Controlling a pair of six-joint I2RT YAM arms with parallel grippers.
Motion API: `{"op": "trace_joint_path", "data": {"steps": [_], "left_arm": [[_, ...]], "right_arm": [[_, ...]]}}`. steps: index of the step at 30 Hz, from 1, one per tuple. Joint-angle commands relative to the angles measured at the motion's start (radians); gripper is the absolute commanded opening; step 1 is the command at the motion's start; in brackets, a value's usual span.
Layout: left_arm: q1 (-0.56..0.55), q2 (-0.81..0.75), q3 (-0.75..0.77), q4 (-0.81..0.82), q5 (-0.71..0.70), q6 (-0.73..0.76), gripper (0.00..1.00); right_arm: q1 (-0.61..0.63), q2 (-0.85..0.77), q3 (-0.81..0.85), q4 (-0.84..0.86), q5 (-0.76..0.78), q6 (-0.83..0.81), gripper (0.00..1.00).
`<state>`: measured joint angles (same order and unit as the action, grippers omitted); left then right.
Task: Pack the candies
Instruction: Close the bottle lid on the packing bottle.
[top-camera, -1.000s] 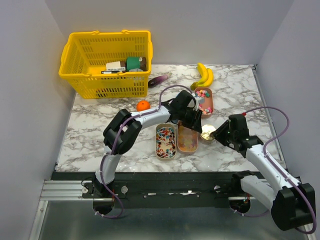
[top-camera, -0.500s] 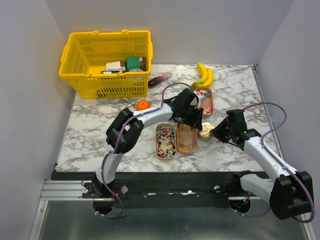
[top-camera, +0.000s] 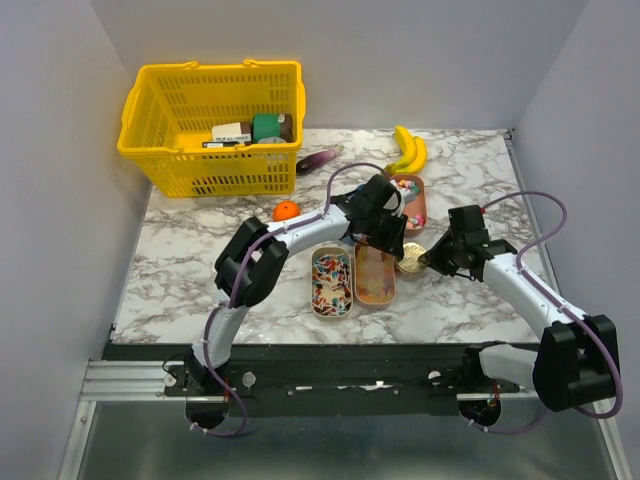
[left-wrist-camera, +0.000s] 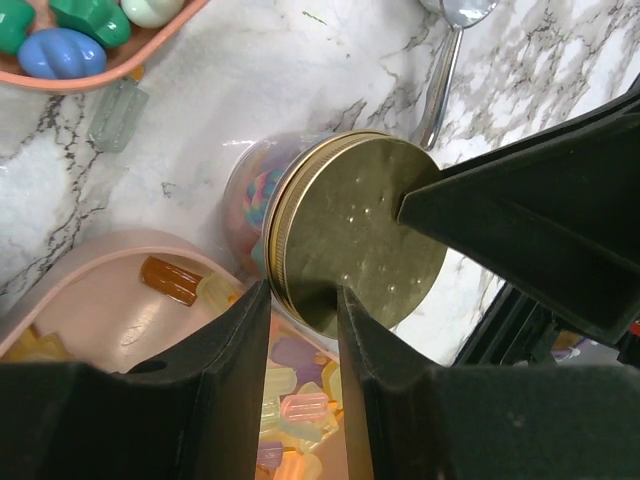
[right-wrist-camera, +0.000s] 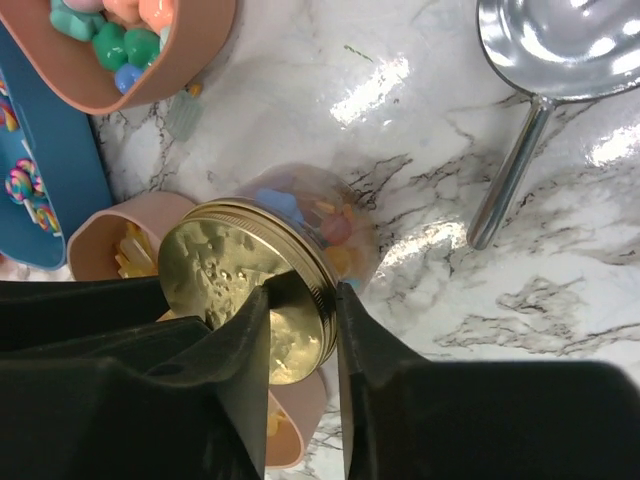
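— Where are the candies (right-wrist-camera: 335, 228)?
— Some fill the pale pink oval tray (left-wrist-camera: 100, 300) nearest me. Others sit inside the clear glass jar (right-wrist-camera: 357, 215) lying sideways on the marble bench (right-wrist-camera: 450, 150).
— And the grippers?
— The left gripper (left-wrist-camera: 298, 300) and right gripper (right-wrist-camera: 300, 300) each narrowly straddle the jar's gold metal lid (right-wrist-camera: 215, 265). I can't tell whether they are pinching it. My fingers hide the lid's lower rim.

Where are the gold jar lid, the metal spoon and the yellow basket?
gold jar lid (left-wrist-camera: 345, 235): left wrist view, on its flat top.
metal spoon (right-wrist-camera: 510, 175): right wrist view, on its handle.
yellow basket (top-camera: 220, 172): top external view, on its front wall.
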<state>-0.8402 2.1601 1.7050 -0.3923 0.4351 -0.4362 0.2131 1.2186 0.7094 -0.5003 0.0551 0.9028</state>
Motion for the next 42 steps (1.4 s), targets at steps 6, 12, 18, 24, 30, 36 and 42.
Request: {"op": "trace_joint_path", "data": {"steps": [6,12,18,24,30,36,42], "left_arm": [[-0.020,0.055,-0.013,-0.095,-0.064,0.065,0.38],[-0.031,0.066,-0.008,-0.100,-0.067,0.070,0.38],[-0.046,0.067,-0.001,-0.103,-0.071,0.085,0.39],[-0.085,0.047,-0.008,-0.092,-0.064,0.122,0.41],[-0.126,0.035,-0.027,-0.072,-0.029,0.149,0.41],[-0.148,-0.006,-0.094,-0.027,-0.055,0.136,0.44],[-0.160,-0.054,-0.177,0.055,-0.093,0.080,0.49]], "right_arm": [[-0.008,0.110,-0.126,-0.121,0.017,0.031,0.22],[-0.014,0.113,-0.166,-0.136,-0.015,0.054,0.22],[-0.012,0.098,-0.140,-0.208,0.028,0.033,0.21],[-0.012,-0.034,-0.103,-0.316,0.097,0.013,0.22],[-0.012,-0.145,-0.062,-0.391,0.081,0.019,0.24],[-0.012,-0.174,-0.019,-0.448,0.115,-0.007,0.27],[-0.012,-0.168,0.027,-0.504,0.112,-0.067,0.25]]}}
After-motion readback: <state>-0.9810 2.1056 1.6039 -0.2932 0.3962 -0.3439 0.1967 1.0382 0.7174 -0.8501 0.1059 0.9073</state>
